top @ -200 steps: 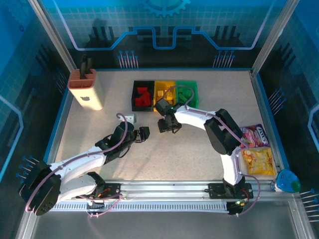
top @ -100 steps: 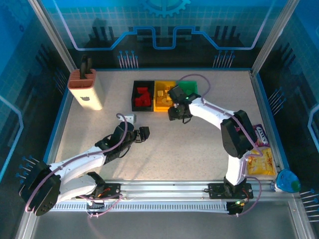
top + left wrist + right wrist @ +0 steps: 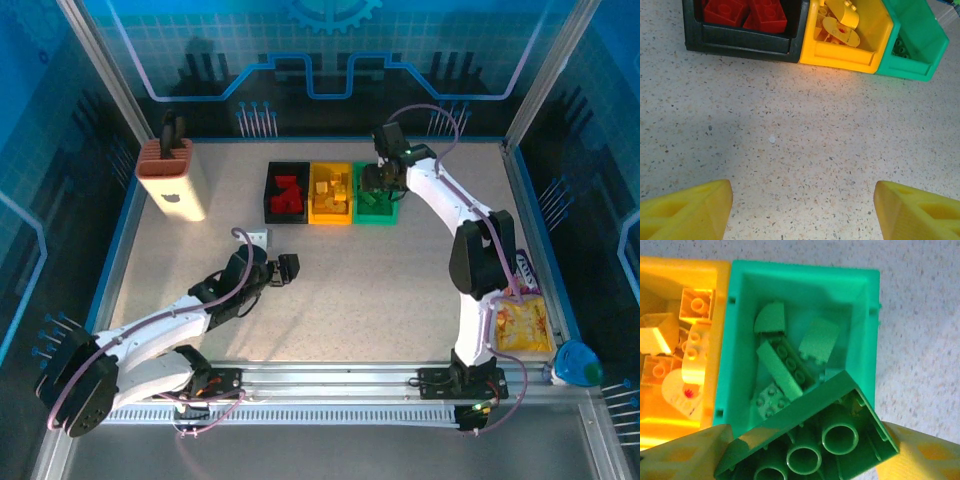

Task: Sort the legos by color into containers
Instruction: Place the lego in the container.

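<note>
Three bins stand in a row at the back of the table: a black bin [image 3: 286, 193] with red legos [image 3: 747, 11], a yellow bin [image 3: 331, 192] with yellow legos [image 3: 687, 347], and a green bin [image 3: 376, 195] with several green legos [image 3: 785, 367]. My right gripper [image 3: 381, 180] hangs over the green bin, letting go of a big green lego [image 3: 812, 437] whose hollow underside faces the camera. My left gripper [image 3: 288, 268] rests low over bare table in front of the bins, open with nothing between its yellow fingers [image 3: 687, 210].
A tall beige block with a brown slotted top [image 3: 172, 180] stands at the back left. Snack packets [image 3: 518, 300] and a blue-capped object [image 3: 574, 364] lie along the right edge. A small white piece [image 3: 260, 238] is part of the left arm's wrist.
My right gripper has carried the green lego from the table's middle back and to the right, ending over the green bin. The left arm has stayed put.
</note>
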